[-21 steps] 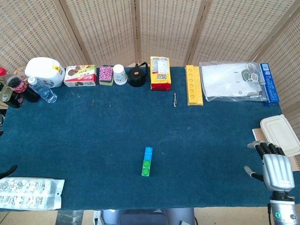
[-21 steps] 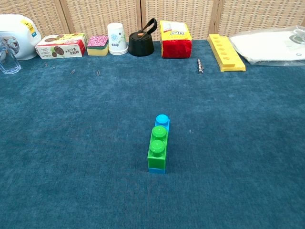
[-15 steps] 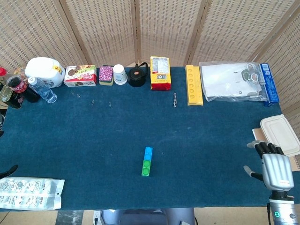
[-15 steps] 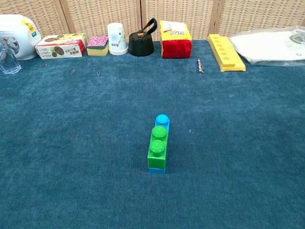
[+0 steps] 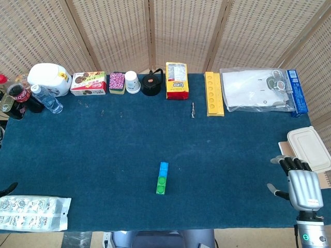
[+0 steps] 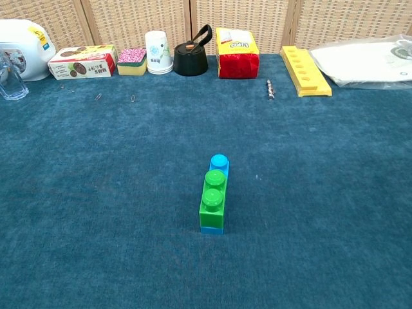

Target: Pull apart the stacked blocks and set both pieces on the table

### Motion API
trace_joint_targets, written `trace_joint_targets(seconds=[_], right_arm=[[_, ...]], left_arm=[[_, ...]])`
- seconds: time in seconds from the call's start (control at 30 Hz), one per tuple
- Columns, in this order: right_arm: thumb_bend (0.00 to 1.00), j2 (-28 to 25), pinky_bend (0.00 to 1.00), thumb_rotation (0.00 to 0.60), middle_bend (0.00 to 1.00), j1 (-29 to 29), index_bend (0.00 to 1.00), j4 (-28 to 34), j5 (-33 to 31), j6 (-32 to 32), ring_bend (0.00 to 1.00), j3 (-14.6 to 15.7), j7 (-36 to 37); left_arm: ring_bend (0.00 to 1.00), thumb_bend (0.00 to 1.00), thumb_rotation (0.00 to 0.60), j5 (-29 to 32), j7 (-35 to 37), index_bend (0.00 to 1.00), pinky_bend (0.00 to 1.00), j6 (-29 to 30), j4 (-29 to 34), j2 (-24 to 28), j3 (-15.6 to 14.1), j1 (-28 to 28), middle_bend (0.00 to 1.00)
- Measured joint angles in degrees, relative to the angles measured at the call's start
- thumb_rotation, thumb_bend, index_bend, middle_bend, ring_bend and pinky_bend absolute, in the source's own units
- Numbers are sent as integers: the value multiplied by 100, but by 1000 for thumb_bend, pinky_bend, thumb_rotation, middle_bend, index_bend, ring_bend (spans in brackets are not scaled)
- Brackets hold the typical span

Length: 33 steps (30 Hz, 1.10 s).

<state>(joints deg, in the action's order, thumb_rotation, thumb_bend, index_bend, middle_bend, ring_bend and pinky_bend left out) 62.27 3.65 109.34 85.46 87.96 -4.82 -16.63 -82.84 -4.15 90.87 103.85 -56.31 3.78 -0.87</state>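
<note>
Green block [image 6: 213,196] sits stacked on blue block [image 6: 219,164], long axis running away from the robot, mid-table well left of the right hand [image 5: 303,185], which hovers empty, fingers apart; left hand barely visible, state unclear.

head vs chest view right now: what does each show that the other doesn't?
Only the head view: the right hand, open at the table's right edge, the lidded container beside it, the cola bottle and the printed white pouch at left.

Only the chest view: the blocks side-on, the green block stacked on the blue block.

Both: the blocks mid-table, untouched; the black kettle, yellow tray and paper cup along the back.
</note>
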Motion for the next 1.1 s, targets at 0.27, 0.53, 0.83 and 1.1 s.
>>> trace_joint_targets(seconds=[0.27,0.53,0.83,1.1], right_arm=[[133,-89,308,600,328,301,356,-70,342,-379,286,-16,887],[142,-79,315,600,346,1327,356,-423,1321,-1108,309,-179,2190],[144,421,346,600,367,2854,356,-996,2326,-2232,318,-319,2579],[134,958,353,600,367,3675,356,-1405,2709,-2793,321,-351,2291]], left_arm=[[0,145,600,-34,74,123,0,-12,82,137,10,13,149],[0,144,600,-15,-27,124,0,-27,260,272,40,42,149],[0,145,600,102,-335,124,0,-155,563,428,71,127,149],[0,145,600,278,-263,123,0,-331,565,508,68,174,149]])
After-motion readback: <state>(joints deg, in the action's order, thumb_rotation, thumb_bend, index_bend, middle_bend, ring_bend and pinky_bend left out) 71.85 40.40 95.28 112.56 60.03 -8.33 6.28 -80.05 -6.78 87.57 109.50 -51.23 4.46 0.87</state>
